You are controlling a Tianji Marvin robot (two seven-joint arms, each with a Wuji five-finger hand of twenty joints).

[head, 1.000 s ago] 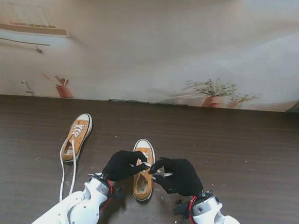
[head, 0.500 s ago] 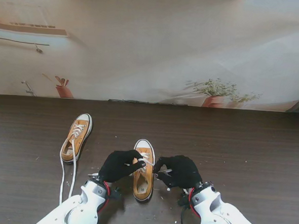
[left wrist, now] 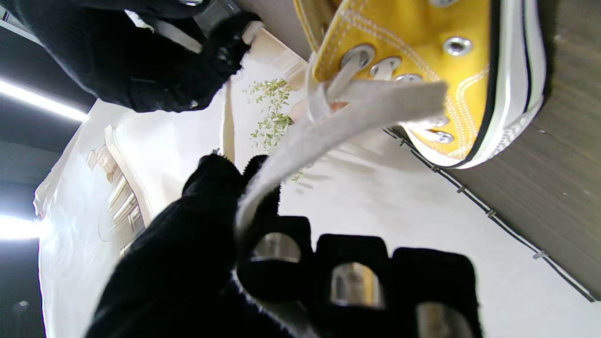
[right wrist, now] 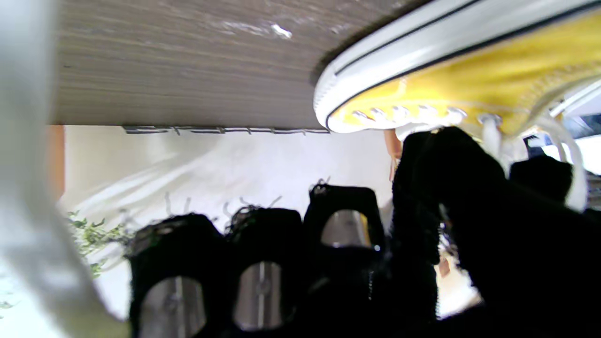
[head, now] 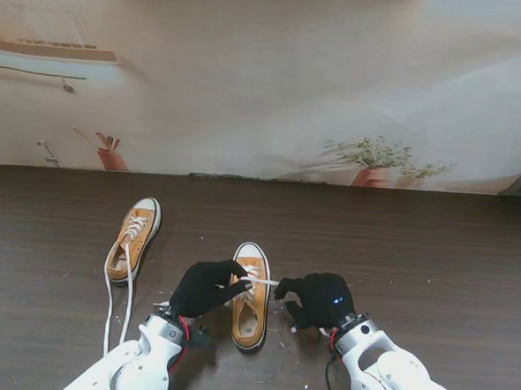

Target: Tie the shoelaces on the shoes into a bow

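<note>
The dark wood-grain worktop (head: 433, 259) stretched away from me toward a pale backdrop printed with potted plants. My two white arms rose from the near corners, each ending in a black-gloved robot hand. My left robot hand (head: 209, 286) reached in from the left of the nearer mustard-yellow canvas sneaker with the white rubber toe cap (head: 251, 293), palm turned toward the shoe, its thumb and first finger pinched on a flat white shoelace (left wrist: 328, 129); the other fingers were curled under. In the left wrist view that lace ran in a loose curve from the metal eyelets to the pinch. My right robot hand (head: 320, 299) sat just to the right of the same sneaker, knuckles up, fingers bunched toward the shoe, with a short stretch of white lace (head: 267, 283) running from it across to the left fingers. From the right wrist view I could not tell for sure that the lace was gripped there, as the glove hid the contact. The sneaker stood upright, toe pointing away from me, between both hands. A second matching yellow sneaker (head: 134, 238) lay farther left and farther from me, its loose white laces (head: 109, 314) trailing back toward me along the worktop. I could read no brand or writing on either shoe.
</note>
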